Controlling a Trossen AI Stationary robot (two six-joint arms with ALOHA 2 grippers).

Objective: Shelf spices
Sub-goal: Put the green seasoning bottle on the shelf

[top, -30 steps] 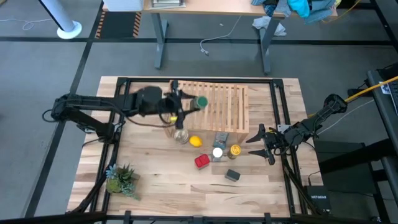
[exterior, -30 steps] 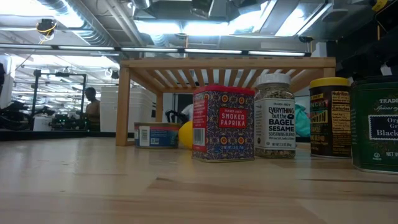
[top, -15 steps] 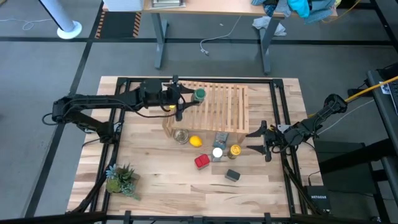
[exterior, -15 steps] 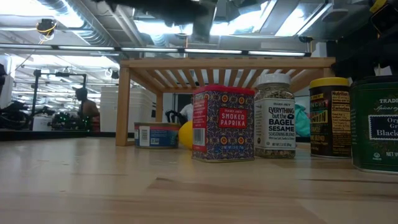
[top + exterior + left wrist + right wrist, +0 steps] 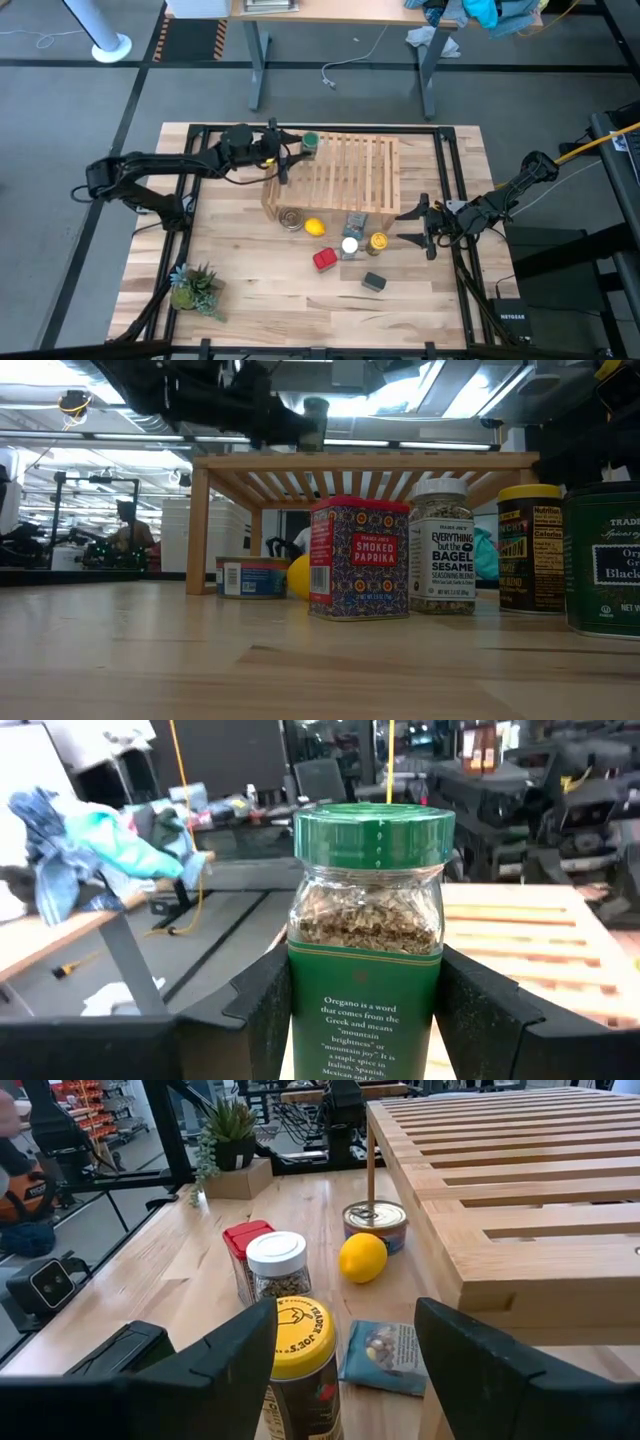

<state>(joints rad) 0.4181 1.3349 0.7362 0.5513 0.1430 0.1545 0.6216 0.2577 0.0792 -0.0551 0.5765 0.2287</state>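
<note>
My left gripper (image 5: 293, 151) is shut on the green-lidded jar (image 5: 310, 143), upright at the far-left corner of the light-wood slatted shelf (image 5: 340, 172). In the low view this jar (image 5: 315, 426) stands at the shelf top (image 5: 400, 460). The red tin (image 5: 324, 260), white-lidded jar (image 5: 349, 246), yellow-lidded jar (image 5: 378, 241) and dark grey tin (image 5: 374, 282) stand on the table, on the shelf's near side. My right gripper (image 5: 420, 228) hangs open, right of the yellow-lidded jar (image 5: 298, 1348), and touches nothing. My left gripper pinches the green-lidded jar between its two fingers (image 5: 262, 1012) on the labelled body (image 5: 365, 1005), below the glass shoulder. It reaches in level from the table's left. The jar is upright; whether its base rests on the shelf top, I cannot tell.
A silver round tin (image 5: 291, 217), a lemon (image 5: 314, 226) and a flat blue packet (image 5: 356, 224) lie by the shelf's near edge. A potted plant (image 5: 192, 287) stands at the near-left corner. A black frame (image 5: 450, 180) borders the table. Bare wood lies left of the tins.
My left gripper has carried the green-lidded jar toward the table's far edge and a little left, from over the shelf's left part to its far-left corner. It has also come down, so arm and jar now show in the low view at the shelf top.
</note>
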